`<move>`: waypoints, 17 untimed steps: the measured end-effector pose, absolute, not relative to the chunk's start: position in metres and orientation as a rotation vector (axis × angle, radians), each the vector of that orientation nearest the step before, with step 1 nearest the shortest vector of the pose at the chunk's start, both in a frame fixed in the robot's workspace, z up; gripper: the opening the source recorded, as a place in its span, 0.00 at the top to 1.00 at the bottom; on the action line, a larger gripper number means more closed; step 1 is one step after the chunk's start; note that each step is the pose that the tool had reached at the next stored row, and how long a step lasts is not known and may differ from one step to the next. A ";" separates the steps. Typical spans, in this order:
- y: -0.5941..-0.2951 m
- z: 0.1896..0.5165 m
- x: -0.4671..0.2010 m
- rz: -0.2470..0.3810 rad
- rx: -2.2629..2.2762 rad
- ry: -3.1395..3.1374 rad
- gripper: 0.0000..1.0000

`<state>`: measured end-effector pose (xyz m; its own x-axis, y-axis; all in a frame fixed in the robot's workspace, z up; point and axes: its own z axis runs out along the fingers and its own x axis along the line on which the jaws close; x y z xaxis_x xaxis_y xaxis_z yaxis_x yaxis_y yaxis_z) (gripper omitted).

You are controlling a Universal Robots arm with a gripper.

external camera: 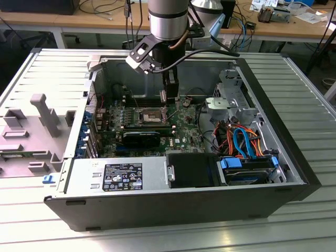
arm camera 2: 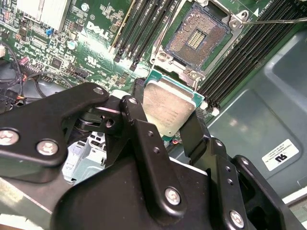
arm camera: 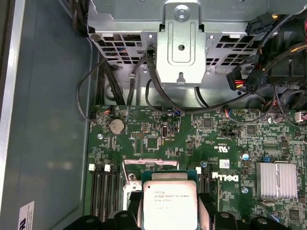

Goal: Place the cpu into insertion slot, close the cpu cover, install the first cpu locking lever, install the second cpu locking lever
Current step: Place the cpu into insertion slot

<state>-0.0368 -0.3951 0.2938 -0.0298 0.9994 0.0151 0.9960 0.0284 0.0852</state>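
Note:
Inside an open computer case, my gripper hangs over the green circuit board. It is shut on the cpu, a flat square chip with a dull silver top, pinched at two opposite edges by the black fingers. The cpu is held above the board. The insertion slot is uncovered, its dark pin field inside a shiny rim, a short way ahead of the chip and apart from it. In the exterior view the insertion slot lies just to the left of the gripper. A thin wire lever stands free beside it.
Long black memory slots flank the socket. A metal drive cage and orange and blue cables fill the exterior view's right side. The power supply lines the near wall. A finned silver heatsink sits on the board.

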 end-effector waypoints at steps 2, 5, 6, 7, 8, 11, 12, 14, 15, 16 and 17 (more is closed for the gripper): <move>-0.395 0.294 -0.037 0.111 2.154 2.217 0.46; -0.395 0.294 -0.037 0.111 2.154 2.216 0.46; -0.395 0.294 -0.037 0.111 2.155 2.216 0.46; -0.395 0.294 -0.037 0.111 2.155 2.216 0.46; -0.395 0.293 -0.037 0.111 2.155 2.216 0.46; -0.395 0.291 -0.037 0.111 2.155 2.216 0.46; -0.395 0.291 -0.037 0.111 2.155 2.216 0.46; -0.395 0.290 -0.037 0.111 2.155 2.216 0.46; -0.395 0.290 -0.037 0.111 2.155 2.216 0.46; -0.395 0.290 -0.037 0.111 2.155 2.216 0.46; -0.395 0.289 -0.037 0.111 2.155 2.216 0.46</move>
